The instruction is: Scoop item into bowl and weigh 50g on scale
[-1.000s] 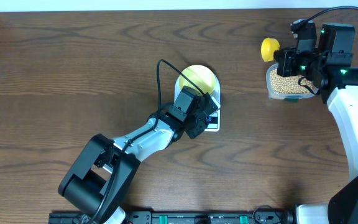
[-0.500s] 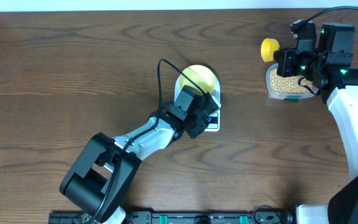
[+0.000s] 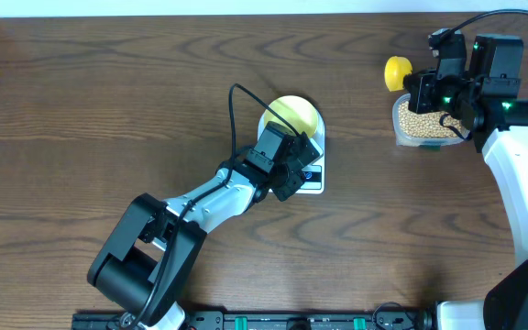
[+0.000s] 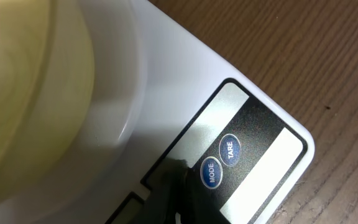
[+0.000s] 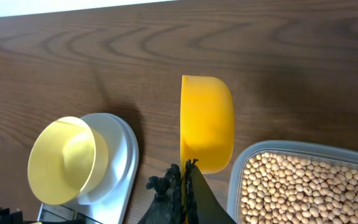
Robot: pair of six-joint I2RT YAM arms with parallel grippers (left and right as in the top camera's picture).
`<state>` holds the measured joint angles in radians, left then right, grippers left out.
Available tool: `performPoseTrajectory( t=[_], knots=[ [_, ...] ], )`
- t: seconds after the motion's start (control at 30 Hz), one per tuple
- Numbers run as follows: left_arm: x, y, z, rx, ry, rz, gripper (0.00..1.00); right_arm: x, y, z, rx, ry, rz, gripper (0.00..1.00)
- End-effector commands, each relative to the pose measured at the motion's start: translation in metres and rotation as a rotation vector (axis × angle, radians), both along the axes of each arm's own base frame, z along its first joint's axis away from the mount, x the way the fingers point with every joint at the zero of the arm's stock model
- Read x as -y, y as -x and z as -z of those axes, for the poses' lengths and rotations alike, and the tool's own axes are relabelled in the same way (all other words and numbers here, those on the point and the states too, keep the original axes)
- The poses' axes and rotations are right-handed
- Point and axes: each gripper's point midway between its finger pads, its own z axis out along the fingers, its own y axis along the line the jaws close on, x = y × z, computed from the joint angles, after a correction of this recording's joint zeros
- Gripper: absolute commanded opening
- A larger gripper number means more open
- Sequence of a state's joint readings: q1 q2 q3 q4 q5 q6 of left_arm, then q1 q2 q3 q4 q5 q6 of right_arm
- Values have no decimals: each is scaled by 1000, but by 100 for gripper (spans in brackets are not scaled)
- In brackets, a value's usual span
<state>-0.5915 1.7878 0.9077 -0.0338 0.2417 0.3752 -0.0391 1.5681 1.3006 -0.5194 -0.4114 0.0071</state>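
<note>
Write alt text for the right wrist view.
A yellow scoop held in shut jaws at centre, over a wooden table. Lower right, a clear container of beans; lower left, a pale yellow bowl on a white scale.

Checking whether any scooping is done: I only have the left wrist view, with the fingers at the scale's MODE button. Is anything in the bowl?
Observer: No. In the right wrist view the bowl on the scale looks empty.
Operator: Then where's the supply?
Observer: Beans fill a clear container well to the right of the scale.
Operator: And the other side?
Observer: The right fingers are shut on a yellow scoop, which is beside the container, not in the beans.
</note>
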Motion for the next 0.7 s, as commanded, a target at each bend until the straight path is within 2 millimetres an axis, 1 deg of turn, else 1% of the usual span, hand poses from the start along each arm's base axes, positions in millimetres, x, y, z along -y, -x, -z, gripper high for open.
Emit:
performPoseTrajectory(
  t=[0.0, 0.3, 0.5, 0.67],
  knots=[
    [-26, 19, 43, -98, -118, -18, 8, -1, -1, -16, 40, 0, -11, 1],
    [-19, 29, 45, -113, -127, 11, 8, -1, -1, -16, 40, 0, -11, 1],
    [-20, 29, 46, -114, -129, 10, 7, -1, -1, -16, 39, 0, -11, 1],
    [-23, 28, 51, -120, -136, 2, 7, -1, 0, -15, 33, 0, -11, 1]
  ],
)
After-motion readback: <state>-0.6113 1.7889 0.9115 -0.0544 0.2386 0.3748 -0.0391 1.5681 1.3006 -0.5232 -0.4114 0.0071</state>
